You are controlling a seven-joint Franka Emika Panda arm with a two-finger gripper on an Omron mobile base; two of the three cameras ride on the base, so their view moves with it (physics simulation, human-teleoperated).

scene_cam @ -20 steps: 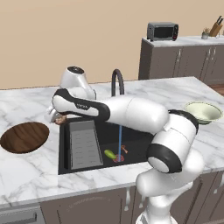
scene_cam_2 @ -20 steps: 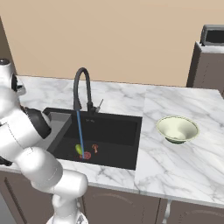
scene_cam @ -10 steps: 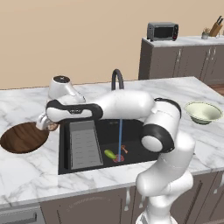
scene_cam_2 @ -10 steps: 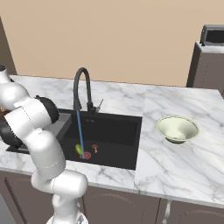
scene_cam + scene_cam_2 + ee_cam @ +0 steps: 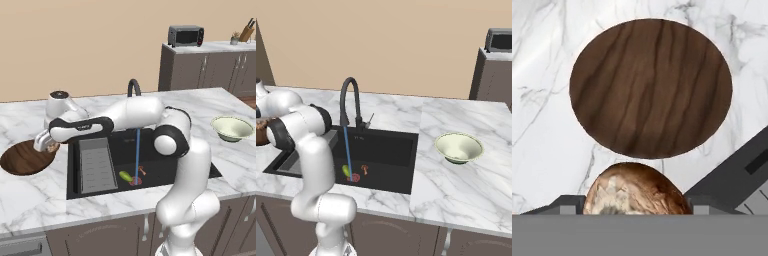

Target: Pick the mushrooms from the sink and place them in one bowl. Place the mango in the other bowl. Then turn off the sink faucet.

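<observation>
My gripper [image 5: 46, 145] is shut on a round tan-brown mushroom [image 5: 634, 190], which sits between the two dark fingertips [image 5: 562, 204]. It hangs over the counter at the right edge of the dark wooden bowl [image 5: 25, 157], and the bowl [image 5: 650, 87] lies empty just ahead. In the black sink [image 5: 160, 150] lie the yellow-green mango [image 5: 125, 176] and a reddish-brown mushroom [image 5: 142, 170], also seen as mango [image 5: 347, 170] and mushroom [image 5: 364, 169]. Water runs in a thin stream from the black faucet [image 5: 133, 87]. The cream-green bowl [image 5: 231, 128] stands empty on the right.
A grey ribbed tray [image 5: 95, 164] fills the sink's left side, and a red drain [image 5: 354, 177] sits under the stream. The sink's corner [image 5: 737, 175] lies close to the gripper. A toaster oven [image 5: 185, 35] stands on far cabinets.
The arm has swung left from above the sink's left edge to the wooden bowl's rim, carrying the mushroom. The mango, the other mushroom and both bowls have not moved.
</observation>
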